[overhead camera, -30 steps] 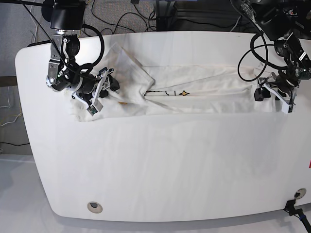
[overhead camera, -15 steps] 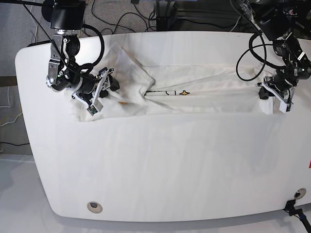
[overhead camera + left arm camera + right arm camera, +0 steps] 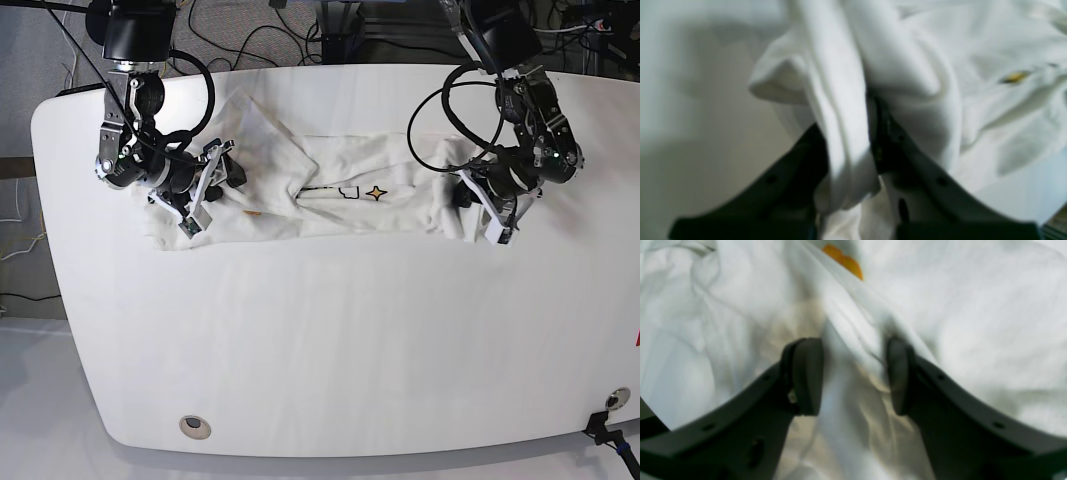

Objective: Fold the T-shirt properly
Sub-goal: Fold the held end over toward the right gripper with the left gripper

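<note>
1. At the left of the base view we see the right end effector [image 3: 200, 195] resting on the sleeve end of the shirt [image 3: 340, 195]. The wrist view shows its pads [image 3: 806, 373] parted, with a ridge of cloth between them but not pinched, so it is released.
2. The shirt lies as a long narrow band across the far half of the table [image 3: 330, 340], already folded lengthwise, with a small yellow star [image 3: 377, 192] showing near the middle.
3. At the right, the left end effector [image 3: 485, 205] is clenched on a thick bunch of the hem end, and the cloth there is gathered inward.
4. We judge the shirt light, soft and limp. It holds no shape, sags from any grip, and drags wrinkles along as it slides.
5. We would hold several layers together at the folded corners or edges, never a single ply, so the fold keeps together.
</note>
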You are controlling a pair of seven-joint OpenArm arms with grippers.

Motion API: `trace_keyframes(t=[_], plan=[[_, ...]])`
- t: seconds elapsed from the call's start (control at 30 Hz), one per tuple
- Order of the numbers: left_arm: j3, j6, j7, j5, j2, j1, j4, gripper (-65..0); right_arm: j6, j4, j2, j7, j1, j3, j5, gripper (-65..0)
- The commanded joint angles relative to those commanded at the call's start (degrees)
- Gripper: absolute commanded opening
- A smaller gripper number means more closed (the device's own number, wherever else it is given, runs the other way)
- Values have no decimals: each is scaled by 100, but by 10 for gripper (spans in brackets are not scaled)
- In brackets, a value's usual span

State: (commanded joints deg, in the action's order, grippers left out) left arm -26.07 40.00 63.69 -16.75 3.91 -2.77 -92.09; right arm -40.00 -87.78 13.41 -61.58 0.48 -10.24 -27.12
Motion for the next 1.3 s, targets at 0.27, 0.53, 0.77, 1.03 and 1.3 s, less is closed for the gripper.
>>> trace_keyframes(t=[0.27, 0.53, 0.77, 1.03, 1.3], plan=[[492, 0, 97, 9, 158, 0, -642, -650, 0, 0, -9, 0, 0, 0, 0, -353], [536, 0, 818, 0, 35, -35, -1477, -650, 0, 0, -123, 0, 0, 0, 0, -353], [545, 0, 862, 0, 123, -18, -1547, -650, 0, 0, -123, 0, 0, 0, 0, -353], [1011, 0, 862, -9, 509, -35, -1538, -650, 0, 0, -123, 0, -79, 0, 0, -353], [1697, 0, 853, -9, 509, -132, -1521, -650, 0, 0, -237, 0, -79, 0, 0, -353]])
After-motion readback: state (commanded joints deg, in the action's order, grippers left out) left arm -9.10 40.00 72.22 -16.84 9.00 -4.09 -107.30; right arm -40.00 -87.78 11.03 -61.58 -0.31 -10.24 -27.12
